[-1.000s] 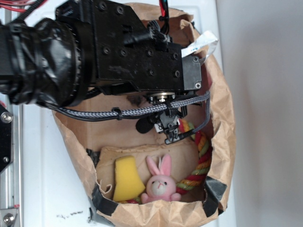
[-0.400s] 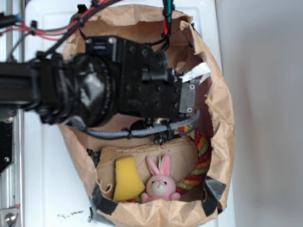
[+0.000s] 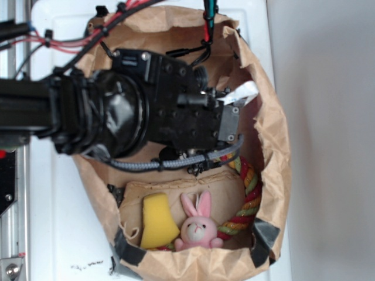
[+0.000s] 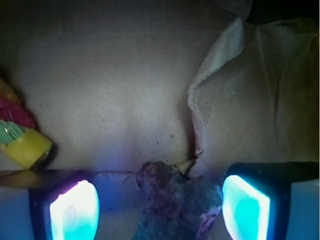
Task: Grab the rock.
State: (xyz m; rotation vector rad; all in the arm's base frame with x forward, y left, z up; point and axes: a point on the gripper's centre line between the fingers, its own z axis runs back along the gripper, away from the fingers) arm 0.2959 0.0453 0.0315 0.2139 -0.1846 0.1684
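Two glowing finger pads (image 4: 74,209) of our black gripper (image 4: 160,210) stand spread wide, with the small rough brown-grey rock (image 4: 176,200) between them, touching neither. We see the rock on the brown paper floor of the crumpled paper bag (image 3: 275,152). In the exterior view our arm hides the rock. The yellow sponge wedge (image 3: 157,221), pink plush bunny (image 3: 198,227) and multicoloured rope (image 3: 251,196) lie in the bag's lower part.

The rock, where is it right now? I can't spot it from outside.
The wrist view shows the rock at the bottom centre, on the paper bag's floor between the open gripper's glowing fingers; the arm hides it outside.
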